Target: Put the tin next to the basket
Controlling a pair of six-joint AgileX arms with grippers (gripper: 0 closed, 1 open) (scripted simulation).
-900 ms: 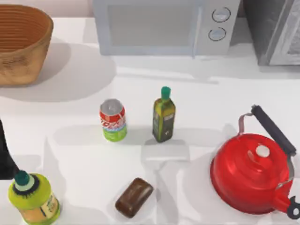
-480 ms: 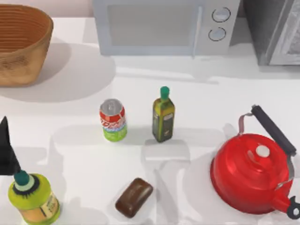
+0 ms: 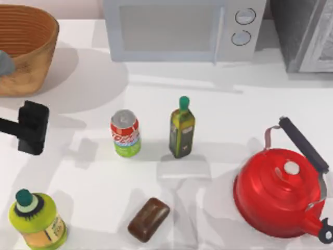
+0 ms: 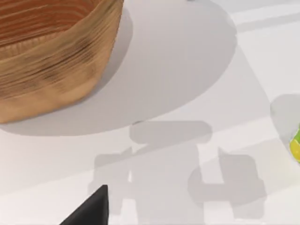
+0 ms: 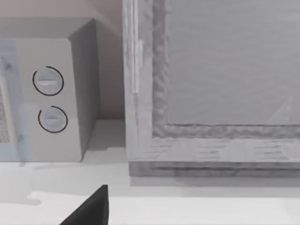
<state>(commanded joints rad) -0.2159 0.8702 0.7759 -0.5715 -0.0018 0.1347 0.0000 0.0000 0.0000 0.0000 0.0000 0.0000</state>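
- Left gripper (image 3: 32,127) hangs over the left side of the table (image 3: 88,172), between the basket and the tin; whether its fingers are apart or together I cannot tell. Its shadow lies on the bare tabletop in the left wrist view. It holds nothing that I can make out.
- Right arm is parked; its wrist view faces the microwave (image 3: 179,28) and the grey cabinet (image 5: 215,84) at the back of the table.
- Basket (image 3: 23,47), the biggest container, stands at the far left corner. The ribbed inside that shows in the top view looks empty, though part of it is cut off by the picture's edge. The left wrist view shows its outer wall (image 4: 51,70).
- Red kettle (image 3: 281,192) sits at the near right with its lid on, so its contents are hidden.
- Yellow-green bottle (image 3: 36,221) stands capped at the near left corner.
- Dark oil bottle (image 3: 181,130) stands upright and capped near the middle of the table.
- Tin (image 3: 125,133) stands upright just left of the oil bottle, apart from it and well apart from the basket. It is closed on top.
- Brown bar (image 3: 149,219) lies near the front edge, below the tin.
- Progress, as I judge it: nothing is done yet. The tin is ungrasped and far from its goal; reaching it, gripping it, carrying it and setting it beside the basket are all left.
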